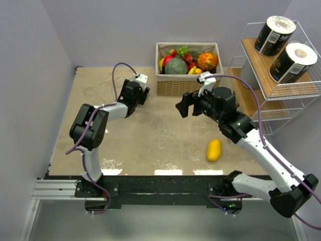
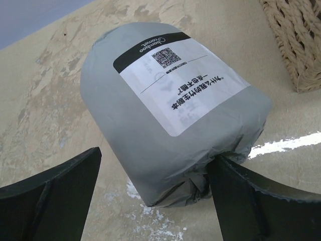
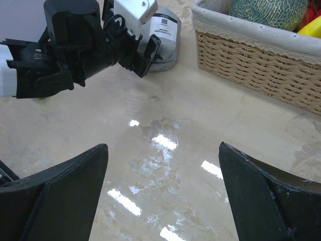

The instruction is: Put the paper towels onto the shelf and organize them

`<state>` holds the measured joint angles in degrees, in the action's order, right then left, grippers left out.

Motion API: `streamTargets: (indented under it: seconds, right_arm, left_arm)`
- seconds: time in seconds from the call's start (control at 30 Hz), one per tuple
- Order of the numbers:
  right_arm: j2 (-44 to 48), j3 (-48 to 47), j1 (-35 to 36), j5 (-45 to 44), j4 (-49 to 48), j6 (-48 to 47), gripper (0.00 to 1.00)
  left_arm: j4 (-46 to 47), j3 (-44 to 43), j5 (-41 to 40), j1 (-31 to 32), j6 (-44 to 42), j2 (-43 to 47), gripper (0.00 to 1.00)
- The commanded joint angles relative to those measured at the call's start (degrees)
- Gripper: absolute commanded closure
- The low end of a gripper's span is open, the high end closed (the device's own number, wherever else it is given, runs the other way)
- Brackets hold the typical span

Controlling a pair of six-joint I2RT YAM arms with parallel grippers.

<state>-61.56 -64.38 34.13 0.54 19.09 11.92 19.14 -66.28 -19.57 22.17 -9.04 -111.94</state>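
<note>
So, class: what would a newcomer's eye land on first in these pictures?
Probably the grey-wrapped paper towel roll filling the left wrist view, between the fingers of the open left gripper. Next come two black-wrapped rolls on the top board of the white wire shelf at the right, and the wicker fruit basket at the back of the table.

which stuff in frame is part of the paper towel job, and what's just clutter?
Job:
- grey roll, on the table between the left arm's fingers
- rear black roll and front black roll, on the top board
- shelf

Lying about:
- fruit basket
- mango, loose on the table
</note>
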Motion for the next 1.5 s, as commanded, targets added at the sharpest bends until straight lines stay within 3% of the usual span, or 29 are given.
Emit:
streamTargets:
  seconds: [0.0, 0.17, 0.27, 0.4, 0.7, 0.83, 1.03, 1.17, 1.33, 1.47]
  right_arm:
    - [-0.4, -3.4, 0.3, -1.4, -0.5, -0.8, 0.05]
    - [-0.5, -3.3, 0.2, -1.6, -0.5, -0.6, 0.05]
    - [-0.5, -3.3, 0.2, -1.6, -0.5, -0.6, 0.05]
    - [-0.1, -3.3, 0.3, -2.0, 0.1, -0.5, 0.05]
    - [2.1, -3.6, 0.2, -2.0, 1.5, -0.2, 0.05]
    - [3.5, -3.9, 0.2, -2.5, 3.0, -0.5, 0.05]
    - [4.3, -5.7, 0.3, -5.0, 7.4, -0.6, 0.04]
    - [5.7, -4.2, 0.2, -4.2, 7.9, -0.4, 0.04]
    - [6.6, -2.6, 0.3, -3.3, 7.5, 0.7, 0.04]
    - [5.5, -3.8, 0.2, -4.7, 10.2, 1.1, 0.05]
  left_arm:
    - [6.3, -1.6, -2.5, -0.2, -1.5, -0.6, 0.13]
    - [6.4, -2.2, -3.7, -0.2, -2.8, -1.3, 0.2]
    - [4.3, -3.4, -3.3, -0.2, -2.6, -1.7, 0.37]
    - [2.2, -3.3, -2.8, -0.2, -1.2, -0.8, 0.51]
    - [-5.2, -0.7, 0.2, -0.2, 9.8, 8.6, 0.53]
    - [-21.6, -4.3, 0.1, -0.2, 19.5, 13.1, 0.53]
    - [-38.0, -5.0, 14.1, -0.2, 29.0, 21.9, 0.54]
    - [-39.0, -0.5, 28.8, -0.2, 32.3, 28.8, 0.53]
    - [-38.9, 4.8, 37.0, -0.1, 35.8, 29.7, 0.53]
    - [-40.1, 5.2, 36.7, 0.0, 35.1, 28.3, 0.52]
